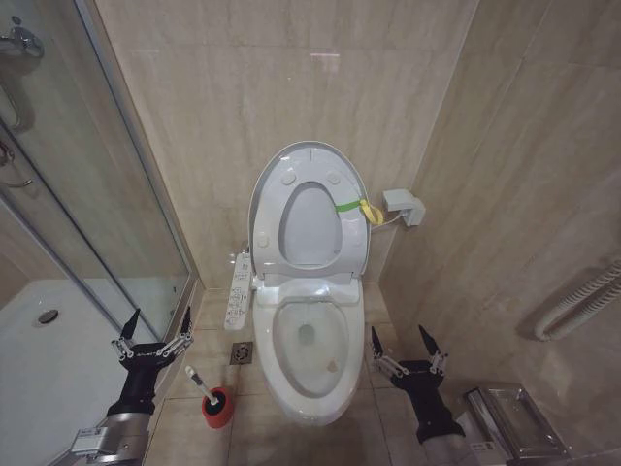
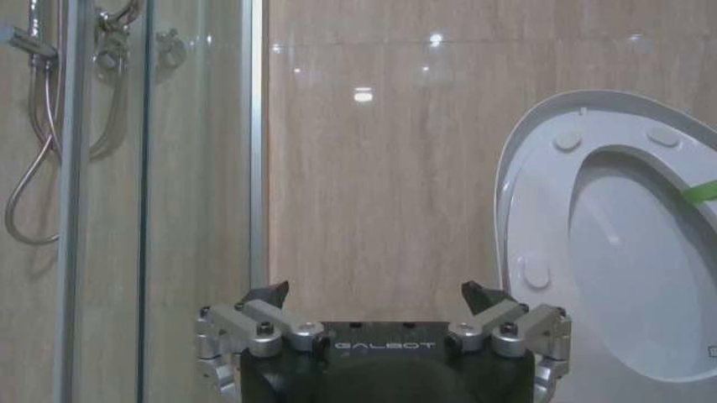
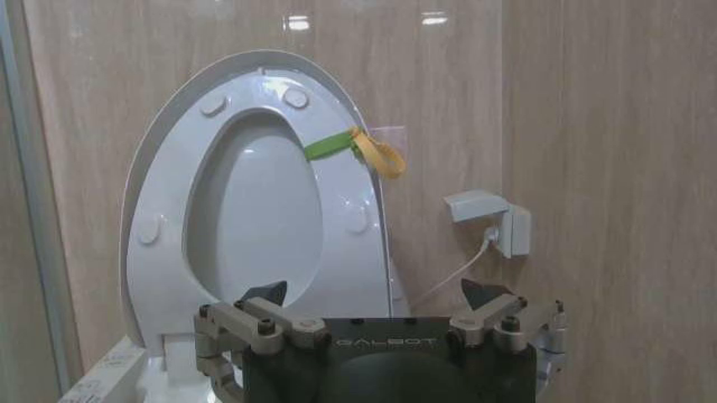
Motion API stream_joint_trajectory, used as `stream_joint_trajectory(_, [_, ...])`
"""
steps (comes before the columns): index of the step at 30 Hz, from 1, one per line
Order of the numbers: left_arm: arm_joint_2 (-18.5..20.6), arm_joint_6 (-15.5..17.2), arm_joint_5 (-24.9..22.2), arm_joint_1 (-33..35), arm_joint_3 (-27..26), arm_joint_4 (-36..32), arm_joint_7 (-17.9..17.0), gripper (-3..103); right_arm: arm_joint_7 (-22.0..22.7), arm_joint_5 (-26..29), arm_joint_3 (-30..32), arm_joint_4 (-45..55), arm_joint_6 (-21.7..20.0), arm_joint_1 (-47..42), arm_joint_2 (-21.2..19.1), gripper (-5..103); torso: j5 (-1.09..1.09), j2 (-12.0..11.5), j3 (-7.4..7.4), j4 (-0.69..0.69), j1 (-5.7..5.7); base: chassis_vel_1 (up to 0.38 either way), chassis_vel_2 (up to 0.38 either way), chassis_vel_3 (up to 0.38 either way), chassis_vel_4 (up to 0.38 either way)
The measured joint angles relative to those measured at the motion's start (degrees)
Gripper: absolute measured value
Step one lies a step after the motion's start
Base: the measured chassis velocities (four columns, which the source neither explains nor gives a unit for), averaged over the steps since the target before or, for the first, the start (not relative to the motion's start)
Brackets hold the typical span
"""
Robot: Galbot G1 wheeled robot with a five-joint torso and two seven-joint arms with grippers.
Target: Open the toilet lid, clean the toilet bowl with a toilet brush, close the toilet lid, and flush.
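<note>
The toilet lid (image 1: 310, 225) stands raised against the back wall with the ring seat (image 1: 291, 184) folded up in front of it; a yellow-green strap (image 1: 357, 207) hangs at its edge. Below it the toilet bowl (image 1: 291, 361) lies uncovered, with water at the bottom. The toilet brush (image 1: 201, 384) leans in its red holder (image 1: 217, 412) on the floor, left of the bowl. My left gripper (image 1: 160, 316) hovers open above and left of the brush. On the bowl's other side, my right gripper (image 1: 398, 335) is open too. Both wrist views face the lid (image 2: 639, 277) (image 3: 252, 218) over open, empty grippers (image 2: 375, 294) (image 3: 374, 290).
A glass shower enclosure (image 1: 97, 194) borders the left side. A control panel (image 1: 236, 291) juts from the toilet's left flank, above a floor drain (image 1: 241, 352). A wall outlet (image 1: 403, 206), a grab bar (image 1: 582, 301) and a metal tray (image 1: 514, 417) are on the right.
</note>
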Motion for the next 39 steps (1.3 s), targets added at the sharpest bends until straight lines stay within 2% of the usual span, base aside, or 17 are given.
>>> stream_joint_trajectory(39, [0.0, 0.0, 0.0, 0.0, 0.0, 0.0, 0.0, 100, 0.04, -0.01, 0.0, -0.08, 0.0, 0.01, 0.0, 100, 0.0, 0.0, 0.0, 0.0, 0.0, 0.0, 0.0, 0.0, 0.0])
